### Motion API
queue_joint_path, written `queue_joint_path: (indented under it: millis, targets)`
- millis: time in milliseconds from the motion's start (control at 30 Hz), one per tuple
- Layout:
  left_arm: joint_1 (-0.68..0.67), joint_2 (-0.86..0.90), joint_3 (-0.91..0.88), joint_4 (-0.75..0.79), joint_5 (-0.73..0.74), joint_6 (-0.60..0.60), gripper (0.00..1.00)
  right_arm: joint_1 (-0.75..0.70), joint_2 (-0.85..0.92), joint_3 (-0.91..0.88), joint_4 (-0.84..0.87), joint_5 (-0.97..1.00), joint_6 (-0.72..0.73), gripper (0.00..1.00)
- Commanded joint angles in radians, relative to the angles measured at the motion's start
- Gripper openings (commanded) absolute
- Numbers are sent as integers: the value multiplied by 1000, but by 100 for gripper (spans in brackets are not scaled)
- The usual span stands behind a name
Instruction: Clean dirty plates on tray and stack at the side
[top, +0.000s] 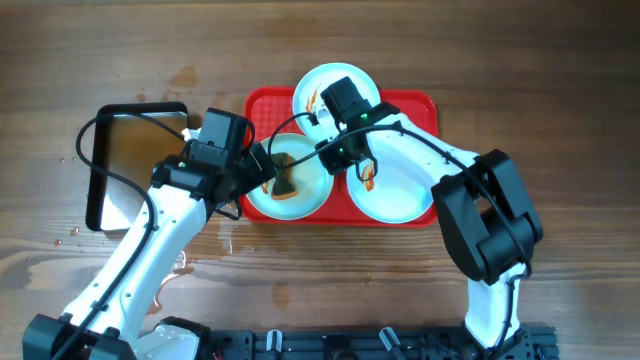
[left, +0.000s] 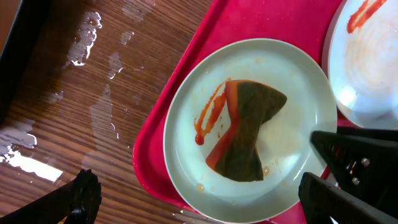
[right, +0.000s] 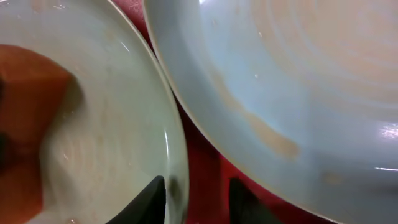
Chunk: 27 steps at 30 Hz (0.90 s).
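Centrally, we see three round white plates (top: 400, 190) on a large red plastic tray (top: 425, 105). A brown-orange sponge (left: 245, 137) lies on the lower-left plate (left: 186, 124); left gripper (left: 308, 158) and right gripper (right: 196, 196) flank it, fingers apart; black-rimmed metal pan (top: 92, 170) at left.

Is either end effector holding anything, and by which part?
Nothing is gripped. The left end effector is open; the sponge lies loose on the plate. The right end effector is open, straddling that plate's rim.
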Motion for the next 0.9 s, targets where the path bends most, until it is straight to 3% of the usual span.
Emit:
queue_joint_path:
  millis: [0,333,433,667,833,867]
  targets:
    - [6,9,-3,-1,-15,-16,100,2,46,2,-6,23,-8,32]
    - [6,9,-3,-1,-14,-16,89,2,46,2,-4,47,38,16]
    - [6,9,-3,-1,-14,-16,87,1,46,2,-11,107,129,17]
    - [6,16,-4,2,-14,-16,53,-2,46,2,-29,108,170,14]
    - [6,73,-4,10,-10,-16,53,-2,46,2,-28,108,170,14]
    - [6,93,-4,13,-3,-16,53,-2,46,2,-29,108,171,20]
